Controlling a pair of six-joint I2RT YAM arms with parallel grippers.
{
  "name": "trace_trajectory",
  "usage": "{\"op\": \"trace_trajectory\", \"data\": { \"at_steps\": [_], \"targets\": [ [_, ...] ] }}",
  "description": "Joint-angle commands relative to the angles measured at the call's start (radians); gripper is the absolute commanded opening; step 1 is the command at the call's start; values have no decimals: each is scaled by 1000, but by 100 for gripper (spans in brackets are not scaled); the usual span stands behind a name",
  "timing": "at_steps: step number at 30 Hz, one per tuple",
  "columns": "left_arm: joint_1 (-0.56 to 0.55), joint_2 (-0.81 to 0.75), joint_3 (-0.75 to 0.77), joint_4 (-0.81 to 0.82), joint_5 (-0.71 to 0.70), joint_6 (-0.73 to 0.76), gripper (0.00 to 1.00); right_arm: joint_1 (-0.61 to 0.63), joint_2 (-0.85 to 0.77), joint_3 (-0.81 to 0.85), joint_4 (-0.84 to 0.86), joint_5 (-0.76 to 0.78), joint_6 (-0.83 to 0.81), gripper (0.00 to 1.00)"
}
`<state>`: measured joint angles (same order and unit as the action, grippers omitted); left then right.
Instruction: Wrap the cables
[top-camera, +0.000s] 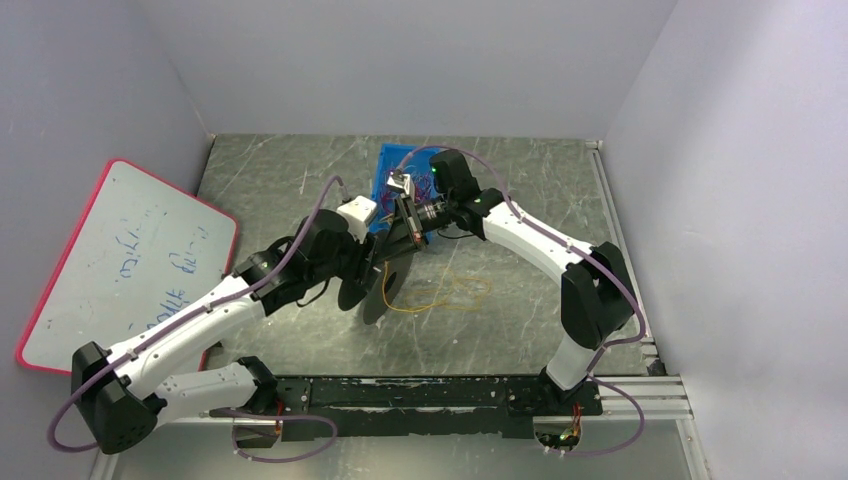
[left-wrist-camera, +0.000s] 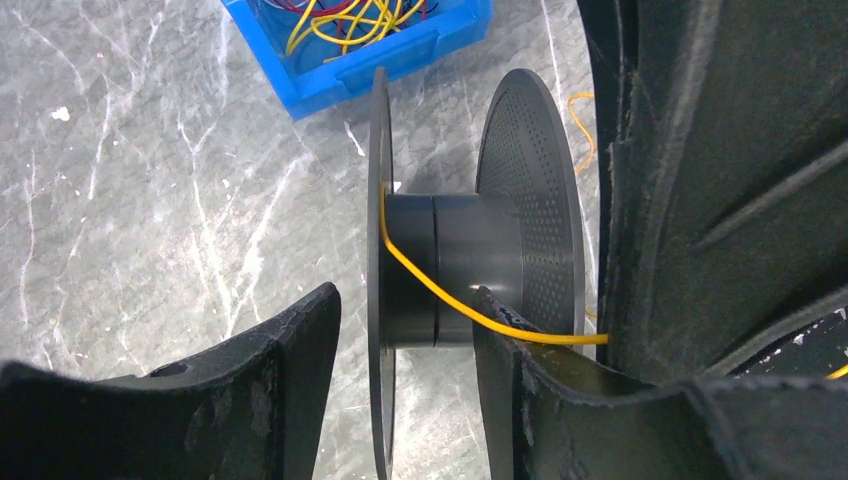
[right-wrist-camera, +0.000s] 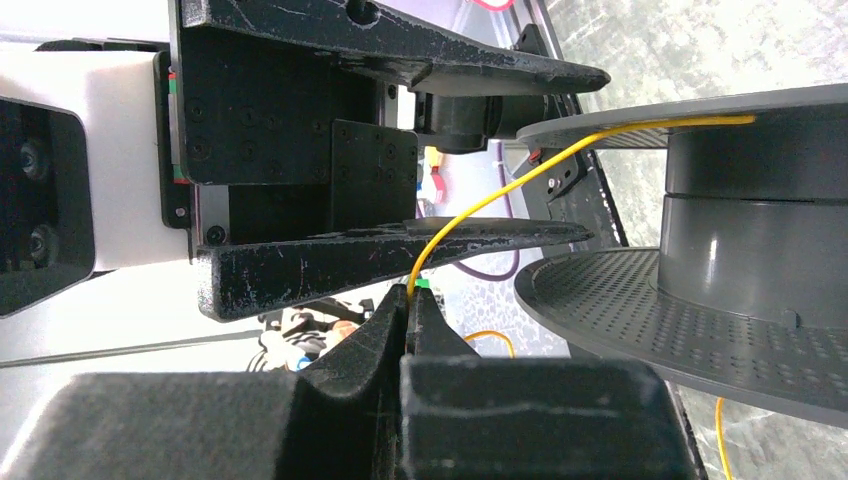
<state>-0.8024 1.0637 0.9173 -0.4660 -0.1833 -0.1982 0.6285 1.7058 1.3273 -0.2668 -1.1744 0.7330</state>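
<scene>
A black spool (top-camera: 372, 288) stands on its rims mid-table. My left gripper (top-camera: 368, 262) is open, its jaws either side of one flange with gaps showing; in the left wrist view (left-wrist-camera: 405, 295) one finger (left-wrist-camera: 540, 400) sits between the flanges by the hub (left-wrist-camera: 470, 260). A yellow cable (left-wrist-camera: 440, 295) crosses the hub. My right gripper (top-camera: 408, 228) is shut on this cable (right-wrist-camera: 480, 195), pinching it at its tips (right-wrist-camera: 410, 295); the cable runs up to the spool (right-wrist-camera: 750, 220). The rest of the cable lies looped on the table (top-camera: 450, 293).
A blue bin (top-camera: 390, 180) behind the spool holds several more yellow, red and purple cables (left-wrist-camera: 350, 20). A pink-edged whiteboard (top-camera: 130, 260) leans at the left wall. Walls enclose the grey marble table on three sides.
</scene>
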Motion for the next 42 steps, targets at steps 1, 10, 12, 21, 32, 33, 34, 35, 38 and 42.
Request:
{"op": "trace_trajectory", "data": {
  "at_steps": [1, 10, 12, 21, 32, 33, 34, 35, 38, 42],
  "targets": [
    [-6, -37, -6, -3, -7, -16, 57, -13, -36, 0, -17, -1, -13, 0],
    [-5, -120, -21, -59, 35, -33, 61, -17, -57, 54, -236, 64, -187, 0],
    [-6, -138, -15, -77, 39, -36, 62, -21, -64, 66, -300, 91, -238, 0],
    [-7, -201, 82, -149, 142, 8, 61, -19, -109, 118, -442, 144, -488, 0],
    [-6, -200, 274, -199, 442, 116, 65, 46, -176, 125, -447, -6, -670, 0],
    [-7, -195, 279, -198, 473, 121, 65, 67, -175, 136, -463, -11, -697, 0],
    [-5, -188, 283, -198, 503, 127, 65, 86, -174, 152, -488, -9, -723, 0],
    [-6, -179, 284, -197, 525, 131, 65, 104, -173, 169, -517, -2, -747, 0],
    [-7, -155, 277, -194, 593, 146, 64, 142, -176, 203, -559, 9, -788, 0],
    [-6, -133, 268, -210, 674, 164, 60, 158, -198, 214, -570, 3, -810, 0]
  ]
}}
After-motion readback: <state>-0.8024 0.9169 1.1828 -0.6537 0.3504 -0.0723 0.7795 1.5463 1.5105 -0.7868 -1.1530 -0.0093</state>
